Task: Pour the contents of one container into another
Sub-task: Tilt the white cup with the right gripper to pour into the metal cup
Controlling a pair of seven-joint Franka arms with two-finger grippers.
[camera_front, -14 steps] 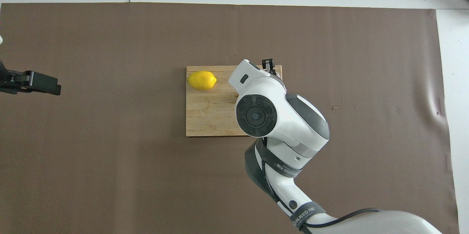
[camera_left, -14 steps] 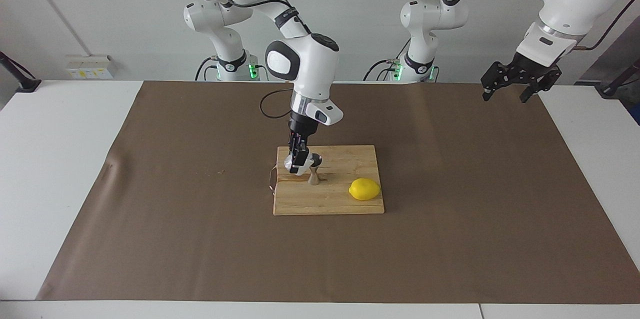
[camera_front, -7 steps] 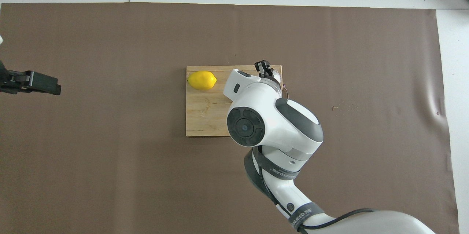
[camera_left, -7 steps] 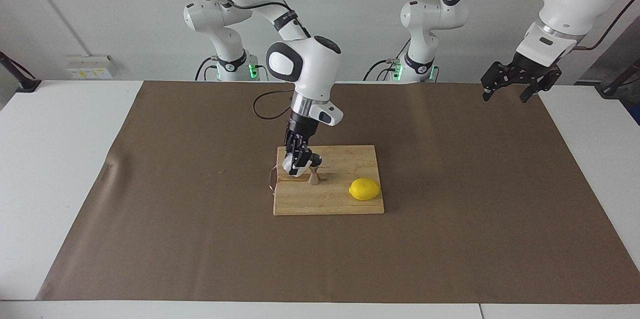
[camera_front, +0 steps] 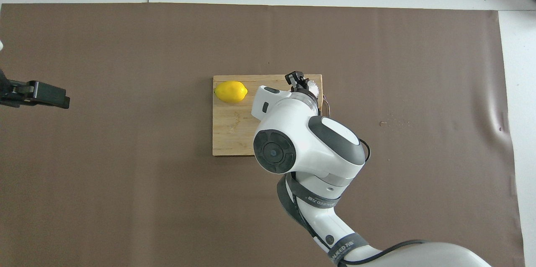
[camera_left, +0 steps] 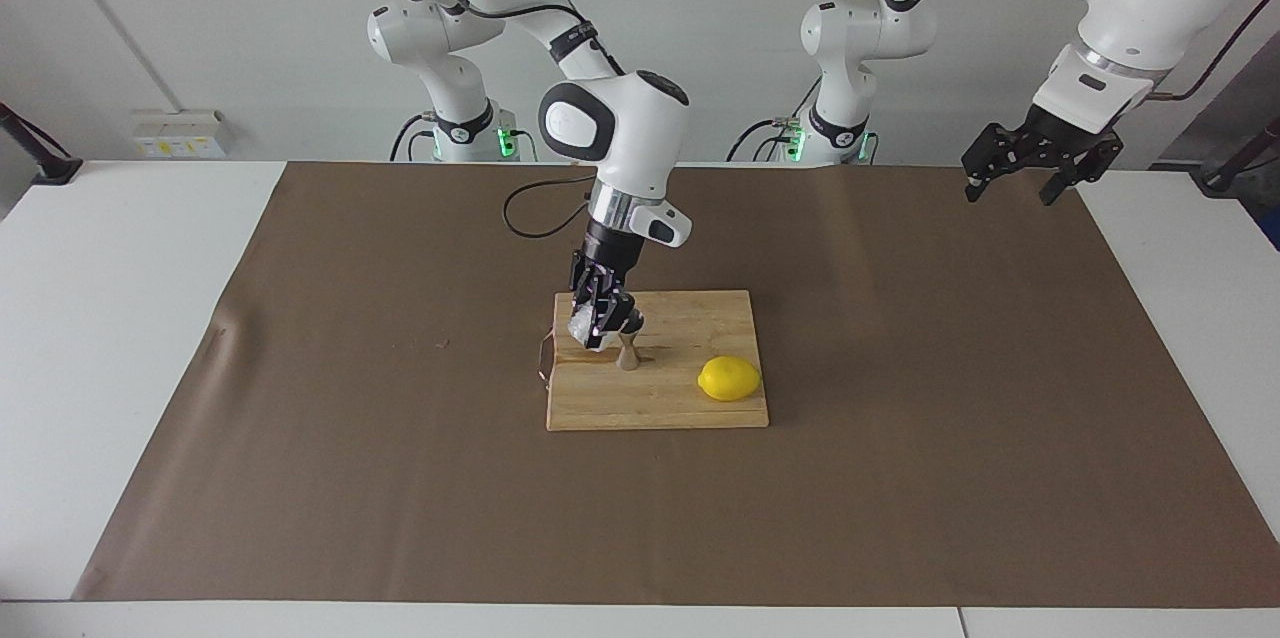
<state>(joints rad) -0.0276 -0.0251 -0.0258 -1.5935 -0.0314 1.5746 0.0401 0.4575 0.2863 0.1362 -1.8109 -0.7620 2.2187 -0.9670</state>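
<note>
Jaws of the right gripper [camera_left: 598,323] are clamped on the glass tumbler [camera_left: 581,328], tipped beside the steel jigger [camera_left: 627,351] standing on the wooden cutting board [camera_left: 690,398], with a lemon [camera_left: 729,378] toward the left arm's end. Glass looks rigid, slick and breakable, so a firm hold across its walls suits it. Over the surface's edge, the left gripper [camera_left: 1010,180] waits, jaws spread wide, holding nothing.

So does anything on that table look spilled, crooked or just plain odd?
No spill shows. The one tilted thing is the glass tumbler, which the right end effector holds tipped beside the steel jigger on the cutting board. The brown mat is creased near the right arm's end.
</note>
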